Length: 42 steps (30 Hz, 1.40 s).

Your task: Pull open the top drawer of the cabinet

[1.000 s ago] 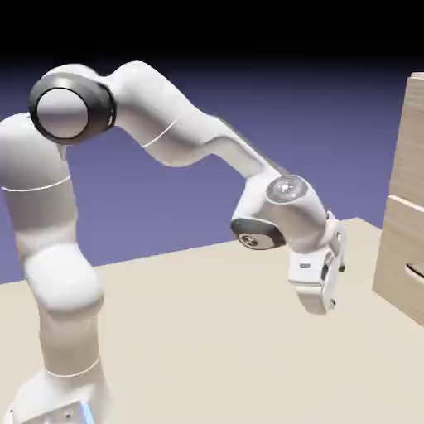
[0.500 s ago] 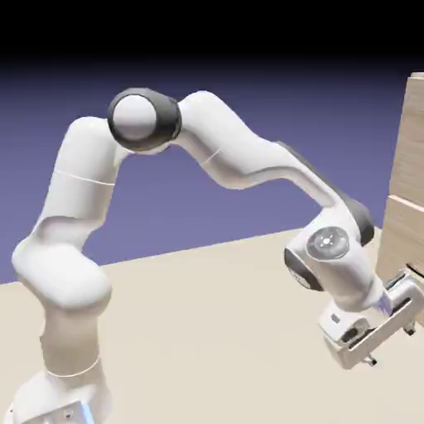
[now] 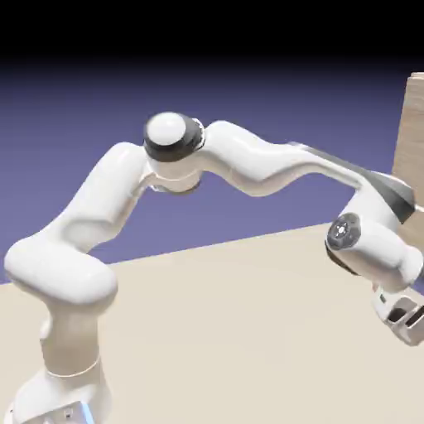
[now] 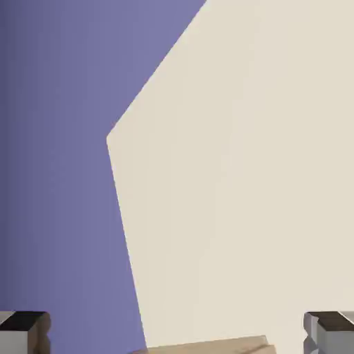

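Observation:
The cabinet [image 3: 413, 124] shows only as a strip of light wood grain at the exterior view's right edge. My wrist and hand cover its lower part, so the lower drawer's handle is hidden. My gripper [image 3: 407, 321] reaches low at the right edge, partly cut off by the picture. In the hand view the gripper [image 4: 177, 333] is open: its grey fingertips [image 4: 24, 330] sit far apart at the bottom corners with nothing between them. A thin band of light wood [image 4: 207, 345] lies along the bottom edge; which part of the cabinet it is, I cannot tell.
The beige table [image 3: 232, 315] stretches under the arm. In the hand view the table [image 4: 242, 173] fills the right side, with its corner against the blue-violet backdrop on the left.
The arm has stretched right and down toward the cabinet. The hand has gone from mid-table to the picture's right edge, now covering most of the lower drawer front seen earlier.

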{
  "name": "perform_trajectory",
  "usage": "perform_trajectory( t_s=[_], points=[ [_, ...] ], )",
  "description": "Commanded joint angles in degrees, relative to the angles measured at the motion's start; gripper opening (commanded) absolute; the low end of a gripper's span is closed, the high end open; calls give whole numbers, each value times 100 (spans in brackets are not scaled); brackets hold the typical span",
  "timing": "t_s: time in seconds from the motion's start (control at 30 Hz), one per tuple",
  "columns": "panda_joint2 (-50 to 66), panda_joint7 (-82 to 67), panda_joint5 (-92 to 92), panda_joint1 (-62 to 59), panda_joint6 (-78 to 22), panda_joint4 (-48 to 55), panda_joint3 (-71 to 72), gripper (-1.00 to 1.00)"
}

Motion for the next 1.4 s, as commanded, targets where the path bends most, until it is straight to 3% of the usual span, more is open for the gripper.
perform_trajectory(
  t_s=[0.0, 0.47, 0.87, 0.9, 1.37],
  points=[
    [178, 29, 250, 70, -54, 120, -155, 0],
    [2671, 435, 3738, 1055, -804, 1791, -2321, 0],
    [2794, 912, 3684, -20, -34, 3710, -2283, 0],
    [2794, 912, 3684, -20, -34, 3710, -2283, -100],
    [2748, 337, 3830, 1534, -1168, 1011, -2470, -100]
  ],
)
